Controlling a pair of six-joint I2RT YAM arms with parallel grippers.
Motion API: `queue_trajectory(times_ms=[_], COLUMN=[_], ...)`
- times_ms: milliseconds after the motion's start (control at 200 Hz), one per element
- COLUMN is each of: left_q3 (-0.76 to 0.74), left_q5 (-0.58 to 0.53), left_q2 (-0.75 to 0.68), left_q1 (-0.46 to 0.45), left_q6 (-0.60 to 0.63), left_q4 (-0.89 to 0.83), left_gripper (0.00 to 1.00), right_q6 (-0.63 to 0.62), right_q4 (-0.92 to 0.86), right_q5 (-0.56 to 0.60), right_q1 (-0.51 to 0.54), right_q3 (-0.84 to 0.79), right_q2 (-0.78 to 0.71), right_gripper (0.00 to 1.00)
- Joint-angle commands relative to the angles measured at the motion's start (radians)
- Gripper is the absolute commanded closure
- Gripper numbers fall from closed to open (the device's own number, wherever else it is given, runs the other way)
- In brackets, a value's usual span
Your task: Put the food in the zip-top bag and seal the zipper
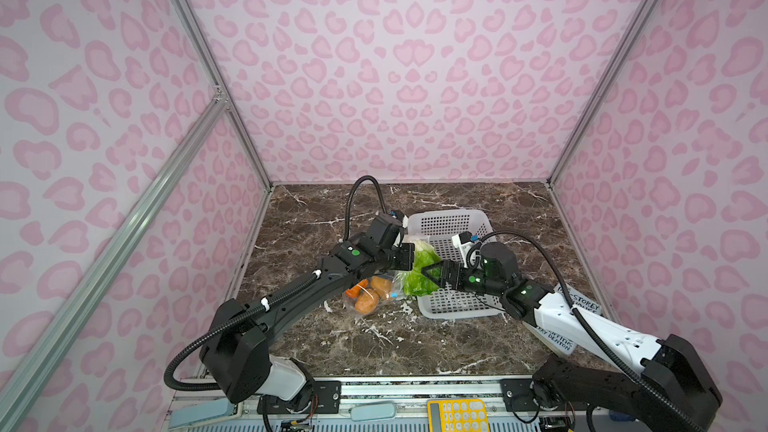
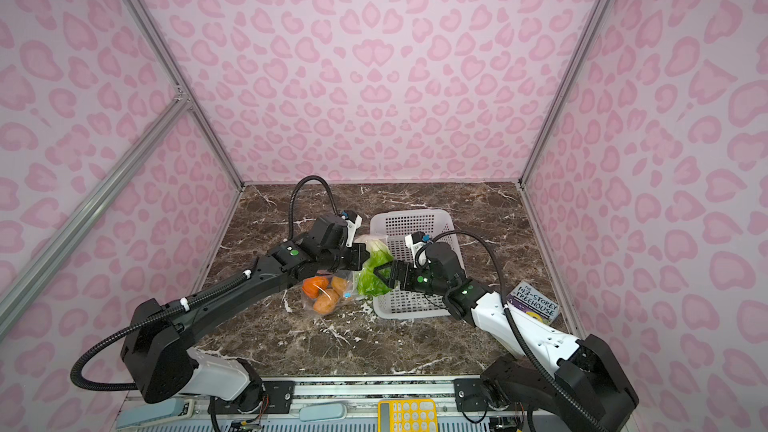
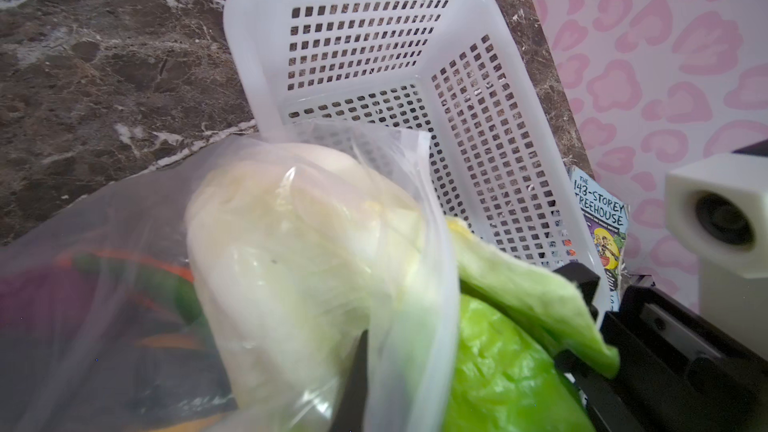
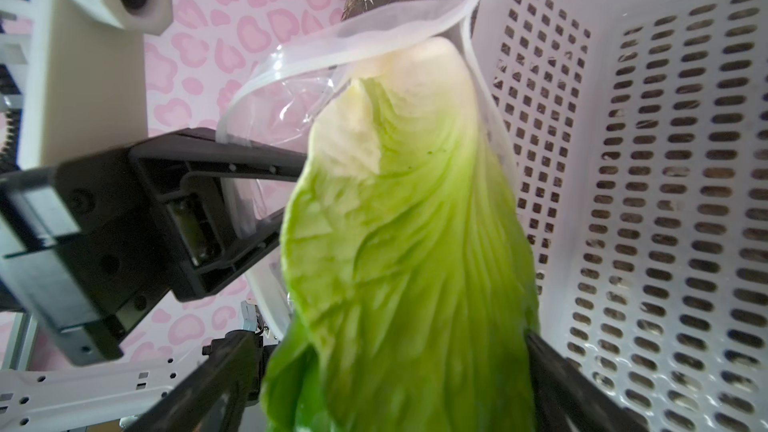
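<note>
A brown marble table (image 1: 415,347) carries a white plastic basket (image 1: 457,218) just right of centre. Beside the basket's left rim, the left gripper (image 1: 406,257) is pinched tight on the mouth edge of a clear bag (image 3: 124,201), lifting the mouth open while the rest of the bag lies on the table. The right gripper (image 1: 430,273), jaws spread wide, appears to grip the leafy end of a cabbage (image 4: 395,243), whose pale end sits inside the mouth. Potatoes (image 1: 368,301) and an orange vegetable (image 2: 314,286) lie deeper in the bag. To do this step well, push the cabbage lengthwise, well past the rim, with no leaf left across the zipper near its blue tab (image 1: 393,295).
</note>
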Motion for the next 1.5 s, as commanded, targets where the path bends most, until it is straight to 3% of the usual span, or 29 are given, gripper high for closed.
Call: queue_trajectory(times_ms=[0,265,350,480,605,745,940,1165,1315,1495], left_q3=[0.005,0.02,0.026,0.035,0.038,0.029,0.051,0.117,0.133,0.133], left_q5=[0.008,0.008,0.01,0.028,0.045,0.068,0.108,0.113,0.111,0.067], left_q2=[0.001,-0.025,-0.033,-0.055,-0.063,-0.048,-0.046,-0.091,-0.127,-0.156], left_q1=[-0.001,-0.001,-0.001,-0.001,-0.001,-0.001,0.0,0.001,0.014,0.019], left_q6=[-0.008,-0.007,-0.007,-0.009,-0.011,-0.02,-0.001,0.085,0.127,0.196], left_q4=[-0.025,-0.043,-0.048,-0.056,-0.053,-0.041,-0.056,-0.132,-0.151,-0.161], left_gripper=[0.97,0.97,0.97,0.97,0.97,0.97,0.97,0.97,0.97,0.97], right_q6=[-0.009,-0.062,-0.068,-0.089,-0.109,-0.117,-0.139,-0.328,-0.467,-0.528], right_q4=[0.084,-0.017,-0.032,-0.061,-0.059,-0.032,-0.028,-0.212,-0.448,-0.654], right_q5=[0.017,0.059,0.08,0.106,0.108,0.109,0.12,0.065,0.022,-0.048], right_q1=[0.019,0.021,0.021,0.021,0.024,0.033,0.038,0.036,0.035,0.043], right_q3=[0.031,0.083,0.083,0.101,0.128,0.147,0.17,0.292,0.431,0.561], right_q2=[0.032,0.051,0.051,0.058,0.091,0.138,0.158,0.11,0.104,0.125], right_gripper=[0.06,0.47,0.54,0.55,0.27,0.21,0.49,0.68,0.69,0.71])
